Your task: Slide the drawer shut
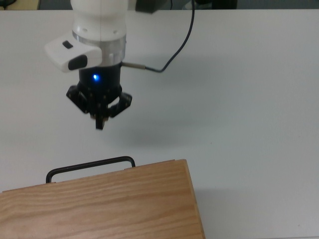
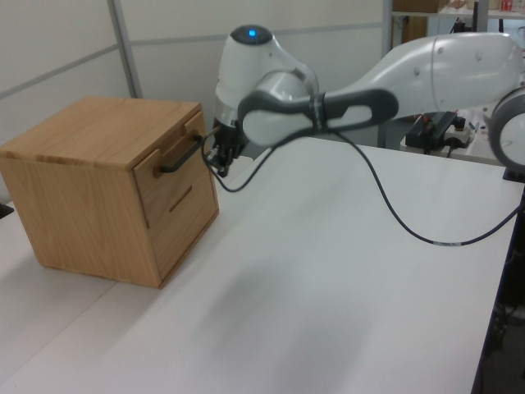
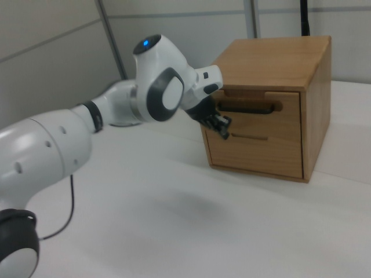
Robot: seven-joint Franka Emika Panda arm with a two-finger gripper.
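Observation:
The drawer [image 3: 287, 116] sits pushed flush into the wooden cabinet [image 1: 99, 209]. In the top view only its black bar handle [image 1: 89, 166] sticks out past the cabinet's top edge. My gripper [image 1: 99, 124] hangs well clear of the handle, up the top view, with its fingers shut and nothing between them. The left view has the gripper [image 2: 220, 164] just right of the handle [image 2: 180, 160], apart from it. Seen from the right view, the gripper [image 3: 223, 128] hovers in front of the drawer's left end.
The cabinet stands on a white table [image 1: 249, 99]. A black cable [image 1: 174, 50] trails from my wrist. A lower drawer front with a slot [image 3: 249, 137] lies under the top one. A wall panel [image 2: 164, 49] rises behind the cabinet.

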